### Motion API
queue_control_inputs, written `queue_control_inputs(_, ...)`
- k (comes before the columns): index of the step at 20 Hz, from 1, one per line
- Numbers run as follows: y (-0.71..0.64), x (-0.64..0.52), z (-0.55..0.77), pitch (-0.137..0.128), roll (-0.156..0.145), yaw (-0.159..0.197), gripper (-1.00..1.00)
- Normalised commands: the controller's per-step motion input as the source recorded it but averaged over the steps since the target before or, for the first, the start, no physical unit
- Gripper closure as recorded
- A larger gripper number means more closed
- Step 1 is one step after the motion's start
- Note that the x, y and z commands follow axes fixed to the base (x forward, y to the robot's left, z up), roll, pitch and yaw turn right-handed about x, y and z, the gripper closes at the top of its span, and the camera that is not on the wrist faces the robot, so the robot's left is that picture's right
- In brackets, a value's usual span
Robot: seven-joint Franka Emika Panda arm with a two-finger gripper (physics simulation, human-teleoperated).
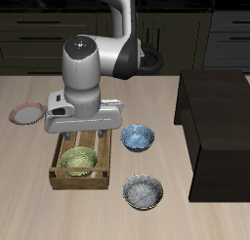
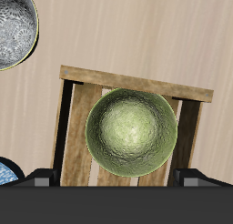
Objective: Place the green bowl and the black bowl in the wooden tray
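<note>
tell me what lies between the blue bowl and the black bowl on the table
Nothing: in the exterior view only bare tabletop separates the blue bowl from the black bowl. The wooden tray with the green bowl sits beside them.

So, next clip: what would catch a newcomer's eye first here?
Most striking is the big grey arm hanging directly over the wooden tray, hiding its back half. The green bowl already sits inside that tray, filling much of it. The black bowl is out on the table beside the tray, near the front edge, with a blue patterned bowl just behind it.
</note>
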Motion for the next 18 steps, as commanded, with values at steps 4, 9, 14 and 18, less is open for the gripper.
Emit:
queue_control_inputs(4, 0.00, -0.02, 0.41, -0.038, -0.044, -0.002, -1.00)
queue_control_inputs(9, 0.06, -0.15, 0.60, -0.064, 0.015, 0.022, -1.00)
queue_control_inputs(14, 0.05, 0.04, 0.22, 0.004, 0.019, 0.004, -1.00)
queue_control_inputs(18, 0.07, 0.13, 0.06, 0.048, -0.053, 0.002, -1.00)
